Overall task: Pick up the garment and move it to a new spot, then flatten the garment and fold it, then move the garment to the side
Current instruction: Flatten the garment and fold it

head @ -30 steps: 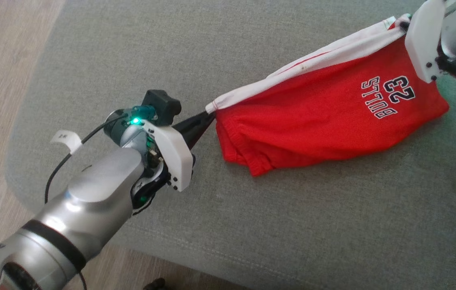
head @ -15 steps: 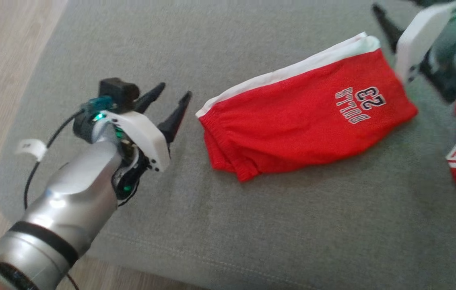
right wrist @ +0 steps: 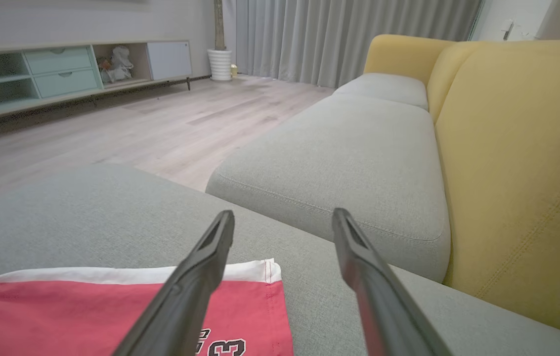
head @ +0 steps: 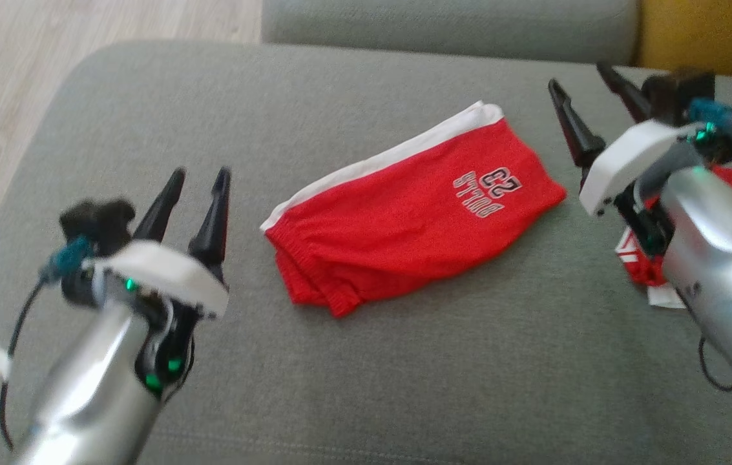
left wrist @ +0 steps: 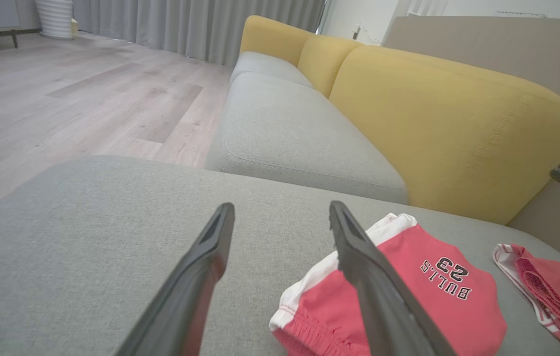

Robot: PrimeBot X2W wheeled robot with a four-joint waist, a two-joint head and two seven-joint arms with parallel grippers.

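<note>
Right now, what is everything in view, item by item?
Bulls shorts: one, red with white trim, nearest seat cushion
second garment: one, red and white, right of shorts
seat cushions: three, grey, in a row
back cushions: three, yellow, behind seats
floor: one, pale wood, beyond cushions
curtains: one set, grey, far end
sideboard: one, green and white, across the floor
left gripper: one, dark jaws open, left of shorts
right gripper: one, dark jaws open, right of shorts

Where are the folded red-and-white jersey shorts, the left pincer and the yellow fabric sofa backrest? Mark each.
folded red-and-white jersey shorts (head: 398, 226), head view, middle of red panel
left pincer (head: 201, 174), head view, between its fingertips
yellow fabric sofa backrest (left wrist: 448, 128), left wrist view, near cushion's front
</note>
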